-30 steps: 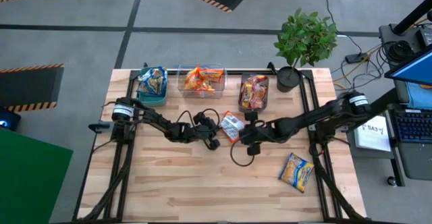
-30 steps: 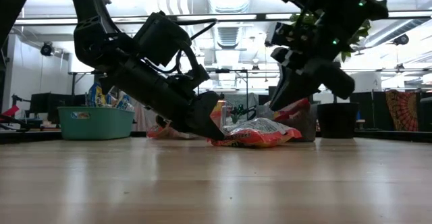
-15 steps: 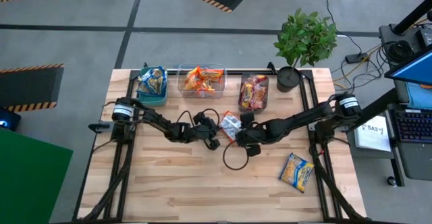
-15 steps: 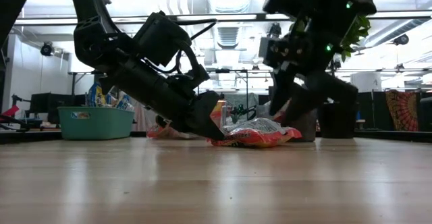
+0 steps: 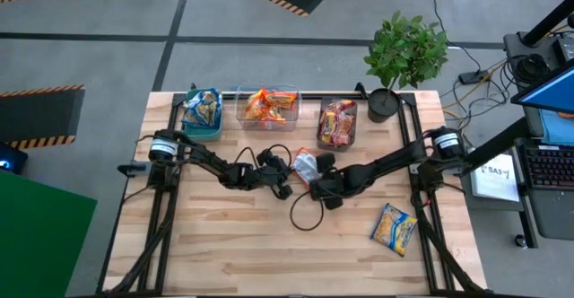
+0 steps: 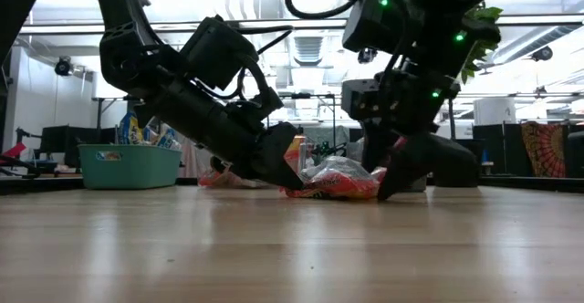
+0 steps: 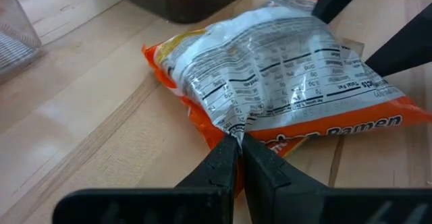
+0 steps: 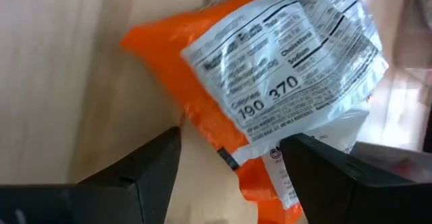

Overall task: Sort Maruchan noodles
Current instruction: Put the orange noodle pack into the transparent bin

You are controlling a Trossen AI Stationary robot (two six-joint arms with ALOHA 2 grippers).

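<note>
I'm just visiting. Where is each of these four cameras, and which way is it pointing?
High view: overhead, looking straight down on the table, both arms and three bins.
Low view: at tabletop height, looking level across; both arms drop in from above.
Left wrist view: on the left arm, past the shut left gripper pinching the orange packet.
Right wrist view: on the right arm, past the open right gripper at the same packet.
All four show that packet.
</note>
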